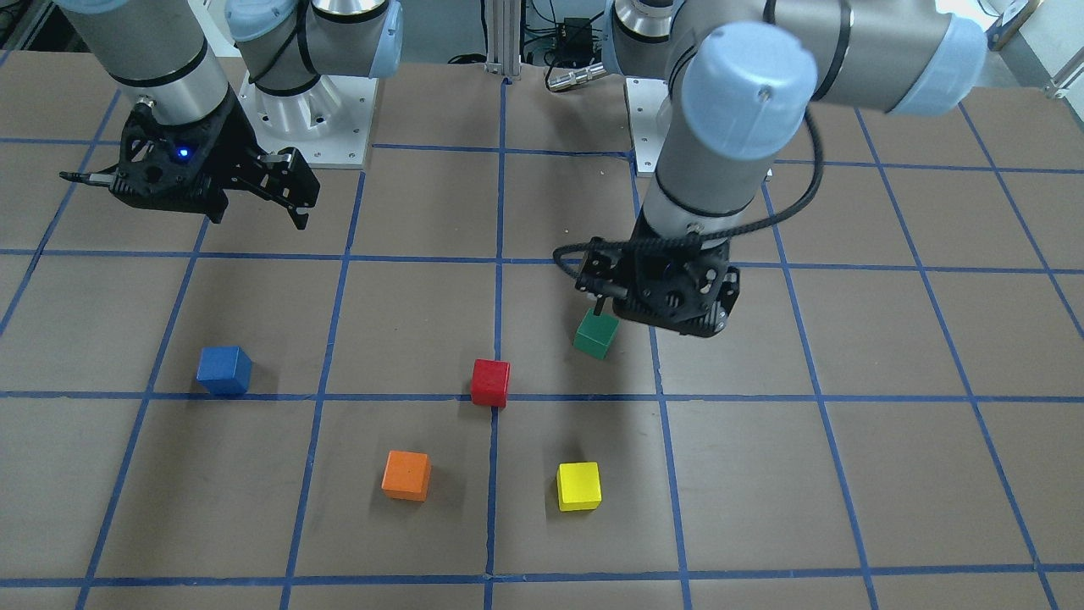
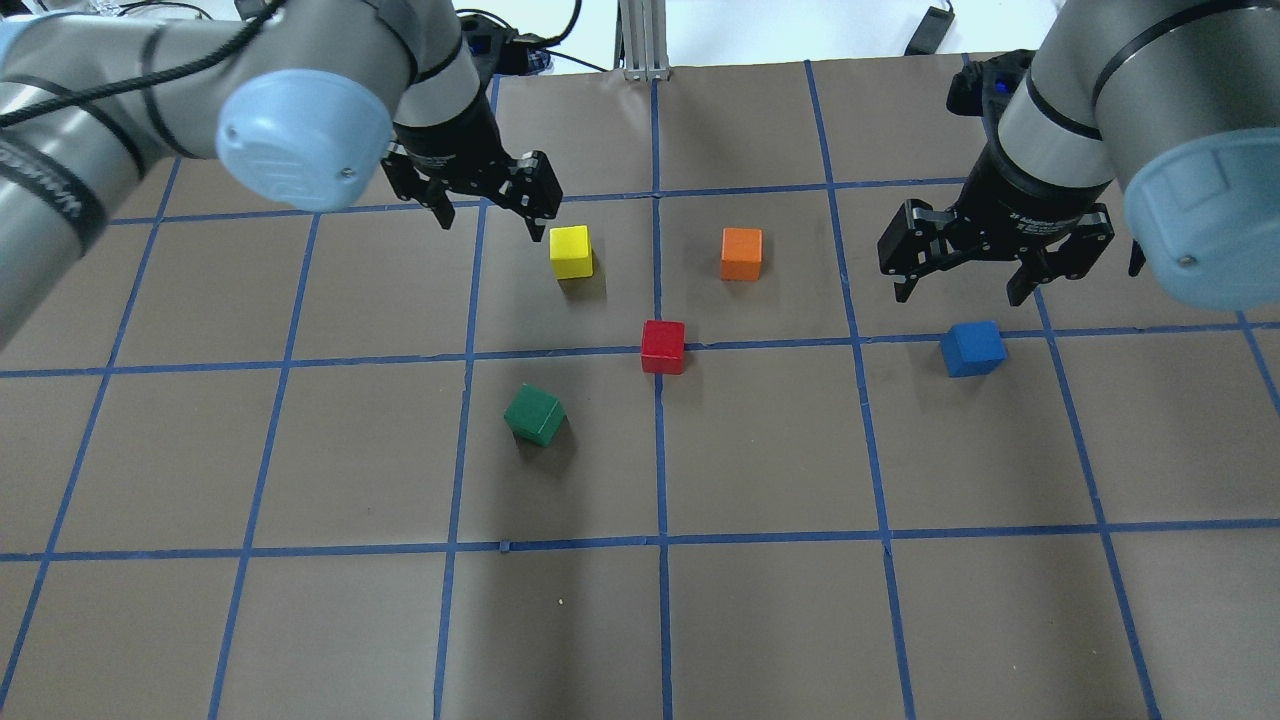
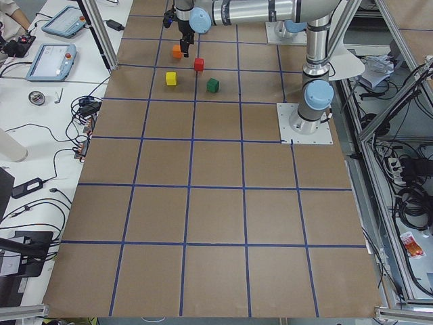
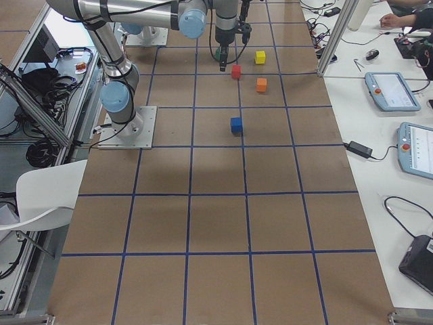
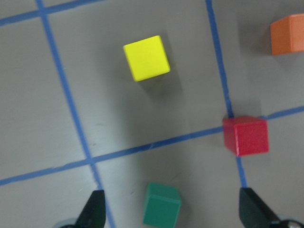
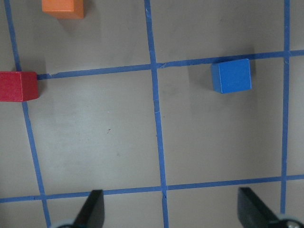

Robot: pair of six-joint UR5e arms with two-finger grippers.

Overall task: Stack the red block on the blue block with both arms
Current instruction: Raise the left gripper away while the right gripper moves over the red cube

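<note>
While both jaws stand wide and empty, the right gripper should centre squarely over the red block (image 2: 663, 346) in the middle of the table (image 2: 760, 620); the blue block (image 2: 972, 348) lies well right, near the right gripper (image 2: 958, 288).

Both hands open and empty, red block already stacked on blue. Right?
Not stacked. The red block sits alone on the table, well apart from the blue block, which has nothing on it. The overhead exterior view shows this. The rest holds: the left hand and the right hand are open and empty.
</note>
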